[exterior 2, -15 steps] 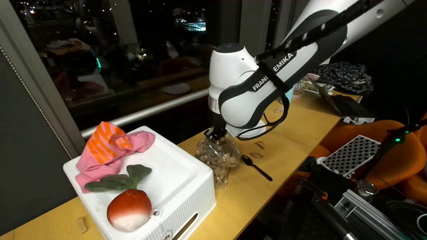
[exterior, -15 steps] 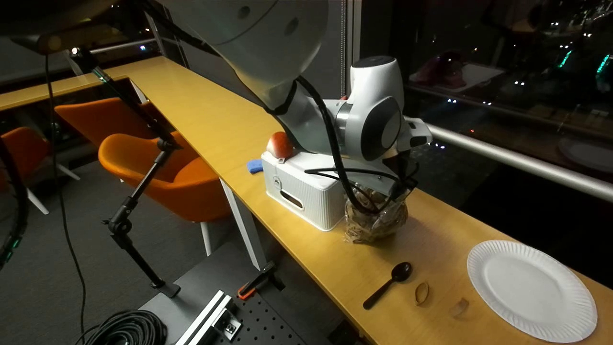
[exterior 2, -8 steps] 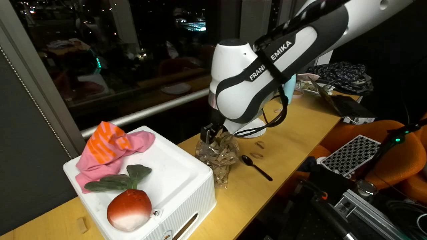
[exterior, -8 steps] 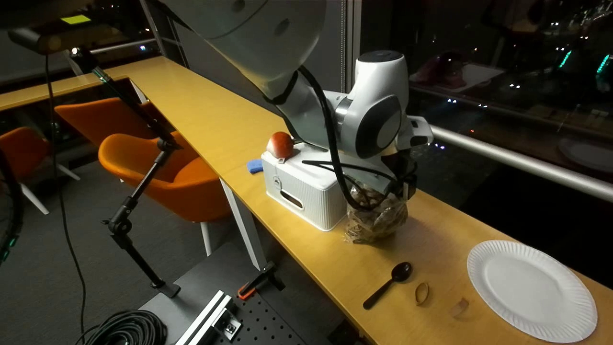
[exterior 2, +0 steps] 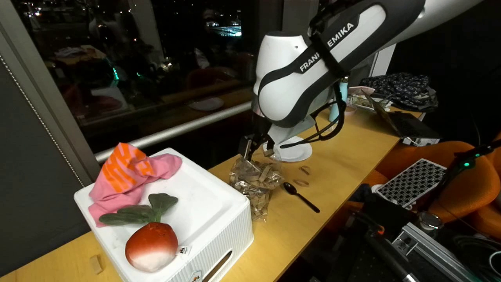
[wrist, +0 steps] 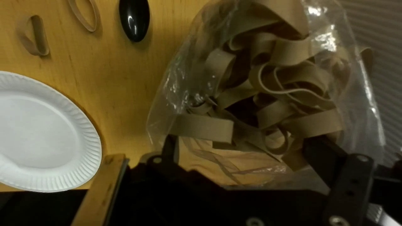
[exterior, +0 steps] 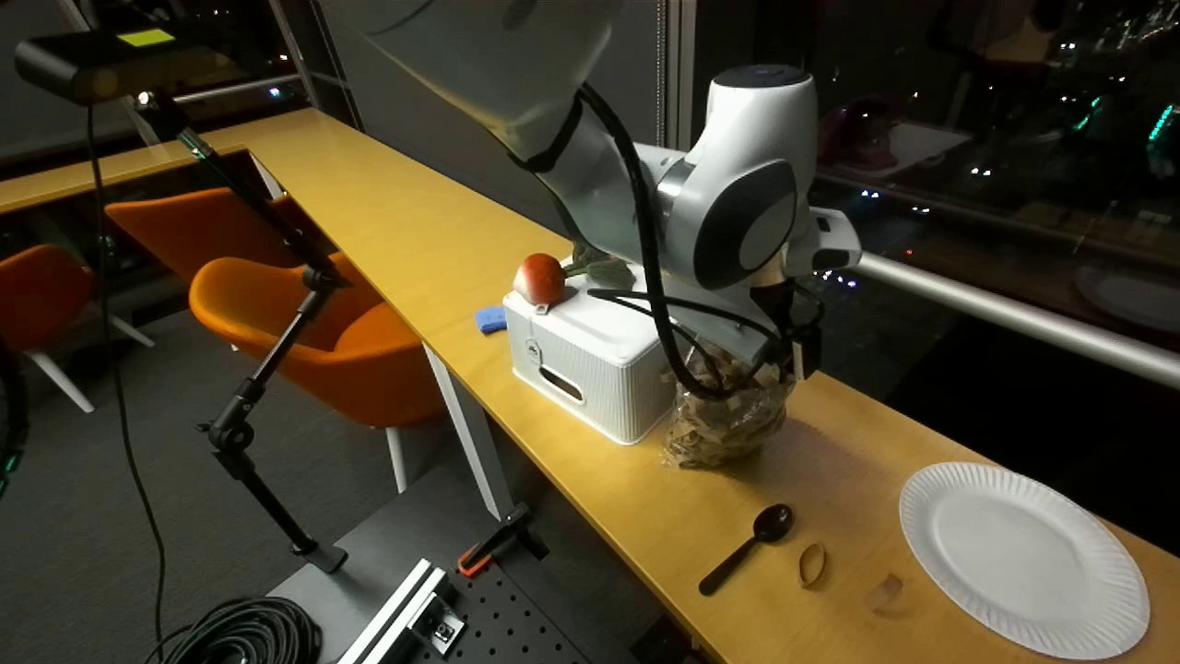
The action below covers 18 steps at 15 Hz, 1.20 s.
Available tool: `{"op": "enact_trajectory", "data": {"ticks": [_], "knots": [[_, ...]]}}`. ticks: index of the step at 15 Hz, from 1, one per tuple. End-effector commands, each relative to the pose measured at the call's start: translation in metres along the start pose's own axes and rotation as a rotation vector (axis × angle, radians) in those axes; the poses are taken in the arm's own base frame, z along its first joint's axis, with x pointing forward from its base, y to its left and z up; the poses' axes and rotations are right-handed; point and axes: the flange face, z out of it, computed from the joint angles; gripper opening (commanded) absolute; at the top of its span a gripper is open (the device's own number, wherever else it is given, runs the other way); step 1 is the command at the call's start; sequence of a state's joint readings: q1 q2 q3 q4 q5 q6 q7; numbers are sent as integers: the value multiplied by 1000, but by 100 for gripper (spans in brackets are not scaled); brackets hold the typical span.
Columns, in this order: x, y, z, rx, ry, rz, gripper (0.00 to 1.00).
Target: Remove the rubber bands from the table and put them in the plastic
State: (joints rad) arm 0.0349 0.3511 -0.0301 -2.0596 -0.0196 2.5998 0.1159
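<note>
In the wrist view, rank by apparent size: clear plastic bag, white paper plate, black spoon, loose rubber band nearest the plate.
1. Clear plastic bag, cropped
2. White paper plate, cropped
3. Black spoon, cropped, and loose rubber band: too alike to rank

Dim light, glare on the plastic (wrist: 171, 94)

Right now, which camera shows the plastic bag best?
Wrist view: closest, looking into the plastic bag at tan rubber bands. Both exterior views show it smaller, at a slant; in an exterior view, a black cable crosses its upper part.
</note>
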Motion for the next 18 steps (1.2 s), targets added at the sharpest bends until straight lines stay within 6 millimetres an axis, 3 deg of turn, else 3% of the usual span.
{"op": "enact_trajectory", "data": {"ticks": [1, 11, 18], "knots": [[-4, -3, -8, 45, -11, -9, 100], [-9, -12, -42, 70, -17, -23, 100], [-17, -22, -46, 185, -16, -95, 100]]}}
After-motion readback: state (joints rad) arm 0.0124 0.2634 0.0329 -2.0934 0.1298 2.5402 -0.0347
